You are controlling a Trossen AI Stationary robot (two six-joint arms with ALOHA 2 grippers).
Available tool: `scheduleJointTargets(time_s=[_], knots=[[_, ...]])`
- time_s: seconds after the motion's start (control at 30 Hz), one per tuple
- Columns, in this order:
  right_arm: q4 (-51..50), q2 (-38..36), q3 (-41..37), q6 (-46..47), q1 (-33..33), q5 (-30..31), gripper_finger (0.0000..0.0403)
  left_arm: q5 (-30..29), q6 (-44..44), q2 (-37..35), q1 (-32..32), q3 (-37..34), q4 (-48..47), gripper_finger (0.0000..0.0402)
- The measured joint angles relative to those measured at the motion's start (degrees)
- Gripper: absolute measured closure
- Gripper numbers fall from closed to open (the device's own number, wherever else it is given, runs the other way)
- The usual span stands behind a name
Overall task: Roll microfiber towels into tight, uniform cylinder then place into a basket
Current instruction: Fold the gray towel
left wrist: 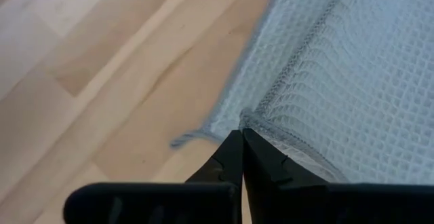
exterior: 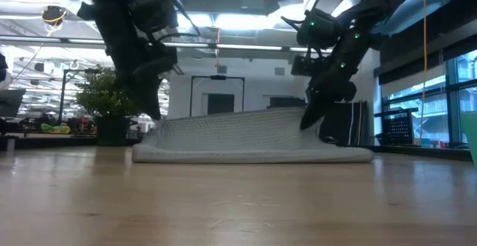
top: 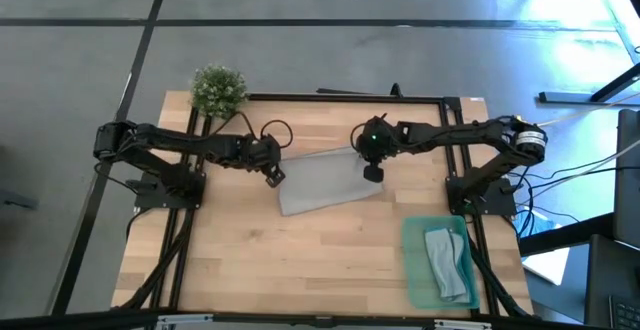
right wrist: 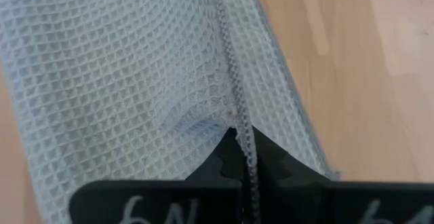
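The grey towel (top: 325, 180) lies spread at the middle of the wooden tabletop (top: 280, 260), slightly toward twelve o'clock from the centre, its long edges running slantwise; in the low view it (exterior: 246, 134) rises off the wood along its far edge, lifted at both ends, while its near edge rests flat. The left gripper (top: 274, 173) sits at the towel's nine o'clock end; its jaws are closed tight on the hemmed corner, the fingertips (left wrist: 234, 153) meeting with the cloth's edge (left wrist: 271, 125) pinched between them. The right gripper (top: 372, 173) sits at the towel's one o'clock corner; its jaws are likewise pressed together on the stitched hem, which runs down between the dark fingers (right wrist: 220, 159) in the right wrist view, the waffle weave (right wrist: 122, 61) puckering around the pinch. In the low view both arms come down from above, the left gripper (exterior: 149, 101) and the right gripper (exterior: 313, 112) each touching the raised edge. The basket (top: 412, 270) stands well apart at four o'clock on the tabletop, near the right arm's base; a pale blue towel (top: 447, 260) lies inside it, loosely bunched along its length. A small plant (top: 218, 88) stands at the eleven o'clock corner.
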Motion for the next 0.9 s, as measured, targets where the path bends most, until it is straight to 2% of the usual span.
scheduleJointTargets(time_s=[0.13, 0.37, 0.53, 0.73, 0.8, 0.9], knots=[[0.38, 0.09, 0.0, -0.17, -1.11, -0.14, 0.0394, 0.19, 0.19, 0.0, 1.33, -0.03, 0.56, 0.0402], [0.31, 0.09, 0.0, 0.07, -2.57, -0.12, 0.0357, 0.01, 0.05, 0.0, 2.51, -0.06, 0.8, 0.0396], [0.71, 0.09, 0.0, 0.12, -2.72, 0.25, 0.032, -0.06, 0.09, 0.0, 3.22, -0.05, 1.45, 0.0363], [-0.29, 0.09, 1.11, 0.79, -2.72, 1.11, 0.0256, -1.65, -0.02, 0.0, 3.99, -0.05, 2.2, 0.0326], [-3.55, -0.02, 3.16, 4.07, -2.53, -2.14, 0.0241, -0.67, -0.28, 0.0, 4.17, -0.05, 3.08, 0.0325], [-8.02, -0.18, 4.42, 7.34, -1.84, -17.67, 0.023, 4.82, -0.32, 0.02, 3.85, -0.05, 3.58, 0.0327]])
